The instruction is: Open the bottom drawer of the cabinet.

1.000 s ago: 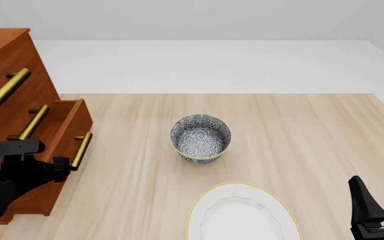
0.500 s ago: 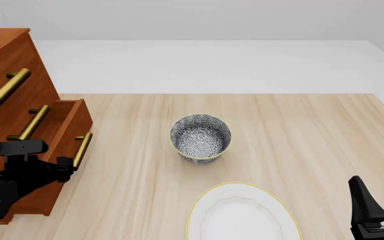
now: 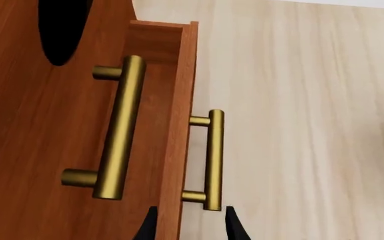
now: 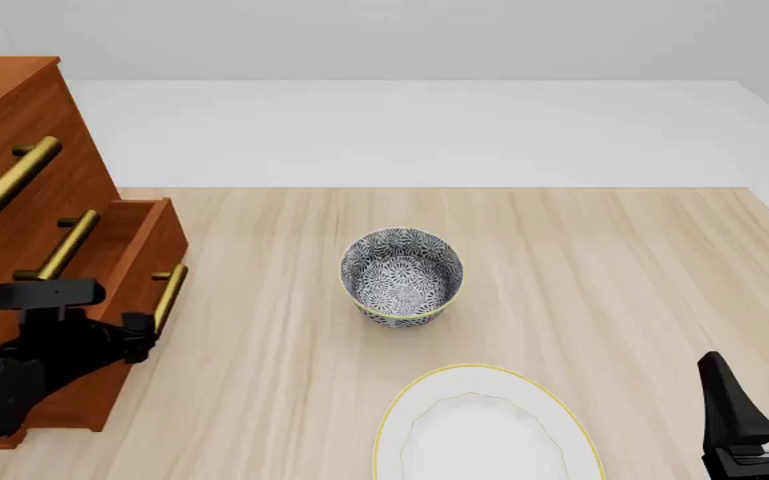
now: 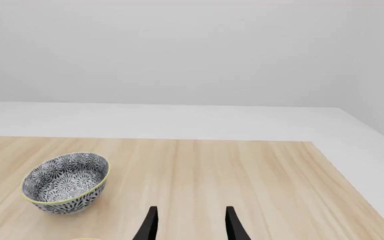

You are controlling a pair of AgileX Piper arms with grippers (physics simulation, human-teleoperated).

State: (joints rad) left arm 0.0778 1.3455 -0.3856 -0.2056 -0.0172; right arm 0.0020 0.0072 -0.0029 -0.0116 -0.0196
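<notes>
Just ahead of left gripper point(image 3: 188, 227), bottom drawer point(image 3: 178, 150) handle, fingers apart straddling its end

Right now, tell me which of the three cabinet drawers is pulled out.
The bottom drawer: its front juts out from the cabinet face, with the left gripper at its brass handle. The two upper drawers sit flush.

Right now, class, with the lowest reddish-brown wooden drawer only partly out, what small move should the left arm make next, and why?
Probably keep pulling straight outward. The left gripper straddles the near end of the brass bar handle of the bottom drawer, which stands only slightly out of the tall reddish-brown wooden cabinet.
</notes>
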